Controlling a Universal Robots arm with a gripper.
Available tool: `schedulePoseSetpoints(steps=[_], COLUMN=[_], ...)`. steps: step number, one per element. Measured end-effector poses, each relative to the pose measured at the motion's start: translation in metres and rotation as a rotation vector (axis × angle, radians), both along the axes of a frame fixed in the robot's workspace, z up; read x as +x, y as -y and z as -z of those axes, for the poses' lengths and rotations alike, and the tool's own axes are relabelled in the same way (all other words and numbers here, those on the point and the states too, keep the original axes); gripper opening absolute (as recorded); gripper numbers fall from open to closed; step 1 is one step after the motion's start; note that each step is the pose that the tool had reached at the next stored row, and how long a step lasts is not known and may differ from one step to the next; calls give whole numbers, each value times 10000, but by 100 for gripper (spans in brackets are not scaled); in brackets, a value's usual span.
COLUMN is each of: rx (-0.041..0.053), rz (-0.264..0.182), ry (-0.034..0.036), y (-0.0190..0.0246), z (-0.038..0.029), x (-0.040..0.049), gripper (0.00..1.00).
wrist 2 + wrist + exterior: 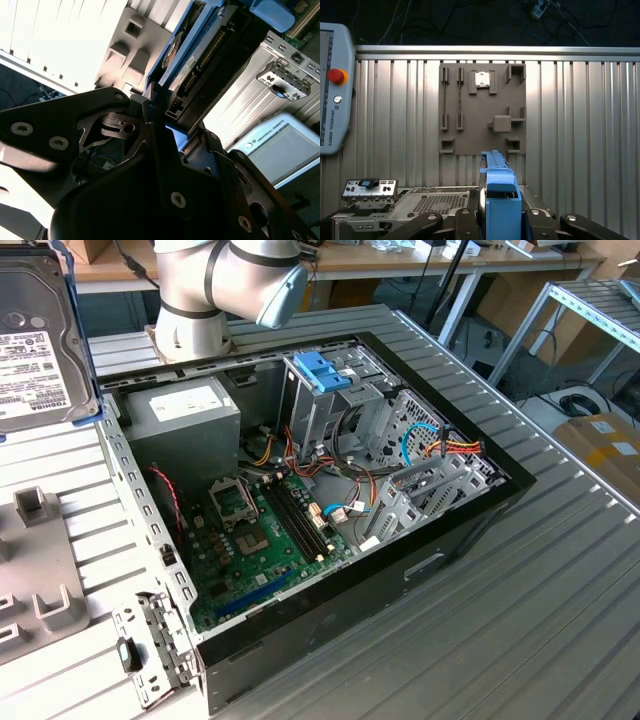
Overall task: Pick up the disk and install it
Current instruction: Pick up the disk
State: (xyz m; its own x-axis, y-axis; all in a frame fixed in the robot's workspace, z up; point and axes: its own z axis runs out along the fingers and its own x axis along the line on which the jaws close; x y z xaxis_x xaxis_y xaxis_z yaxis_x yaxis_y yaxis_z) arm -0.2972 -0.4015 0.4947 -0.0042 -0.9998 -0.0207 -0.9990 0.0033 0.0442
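One disk (500, 197), seen edge-on in the first wrist view, sits clamped by its flat faces between the closed fingers (535, 222), its long axis running crosswise to them, held above the ribbed tabletop (560, 570) at ten o'clock from the open computer case (400, 580) in the exterior view.

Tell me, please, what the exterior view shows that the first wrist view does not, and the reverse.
The exterior view adds the motherboard, the power-supply box and the blue handle inside the open case. The first wrist view adds the teach pendant, and the gripper clamped on the disk. Both share the disk, the grey fixture plate and the ribbed table.
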Motion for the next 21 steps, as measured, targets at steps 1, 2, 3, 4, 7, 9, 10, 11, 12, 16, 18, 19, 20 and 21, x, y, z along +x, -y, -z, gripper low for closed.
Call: schedulePoseSetpoints(steps=[1,2,3,4,7,9,10,11,12,16,18,19,20,21], rx=[0,-1,-2,-2,-3,-3,-3,-4,-4,-6,-6,-7,-8,-8], rz=[0,0,0,0,0,0,0,0,0,0,0,0,0,0], ry=[0,0,0,0,0,0,0,0,0,0,0,0,-1,0], y=[0,0,0,0,0,0,0,0,0,0,0,0,0,0], z=[0,0,0,1,1,1,2,2,2,3,3,4,4,4], x=[2,5,7,8,14,18,20,22,24,34,38,43,46,48], gripper=[37,37,37,37,37,37,37,37,37,37,37,37,37,37])
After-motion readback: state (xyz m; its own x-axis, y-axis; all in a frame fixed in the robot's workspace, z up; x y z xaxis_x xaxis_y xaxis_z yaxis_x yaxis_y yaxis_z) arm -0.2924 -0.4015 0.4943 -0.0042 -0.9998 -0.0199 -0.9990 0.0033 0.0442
